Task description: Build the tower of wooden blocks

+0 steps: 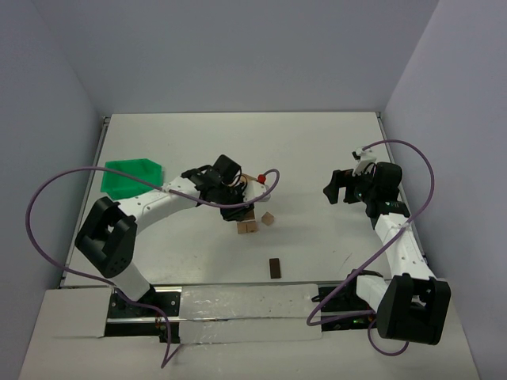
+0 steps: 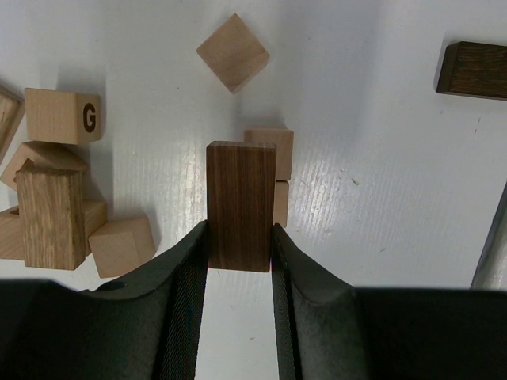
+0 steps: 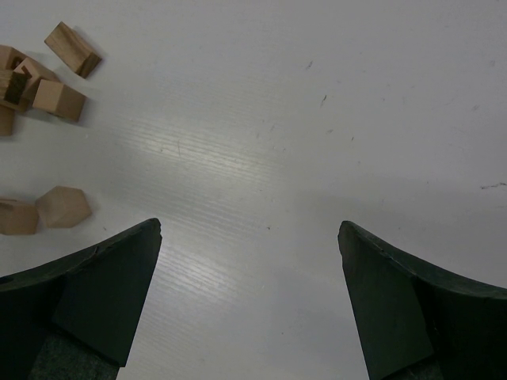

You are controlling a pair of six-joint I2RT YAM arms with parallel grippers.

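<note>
Top view: the left gripper [image 1: 235, 209] hung over the tower [image 1: 247, 228], so placing stage I'd guess. The right gripper [image 1: 339, 187] sat well apart.

Left wrist: its fingers clamped a dark wooden block [image 2: 240, 204] above two pale tan wood blocks [image 2: 272, 162], barely one layer. Next it'd need squaring up and lowering gently.

Right wrist: jaws gaped wide, nothing between.

1. Left wrist view, centre: the dark brown block [image 2: 240, 204] clamped in the left gripper [image 2: 240, 237] covers most of two light blocks [image 2: 277, 154] behind it.
2. Upper right of that view: a second dark block [image 2: 474, 70] is cut by the frame edge. At the left edge, a tan block [image 2: 6, 117] shows only a sliver.
3. Right wrist view, left edge: a pale block [image 3: 14, 217] runs out of frame.
4. Top view, centre: a red speck [image 1: 260, 178] is too small to tell.
</note>
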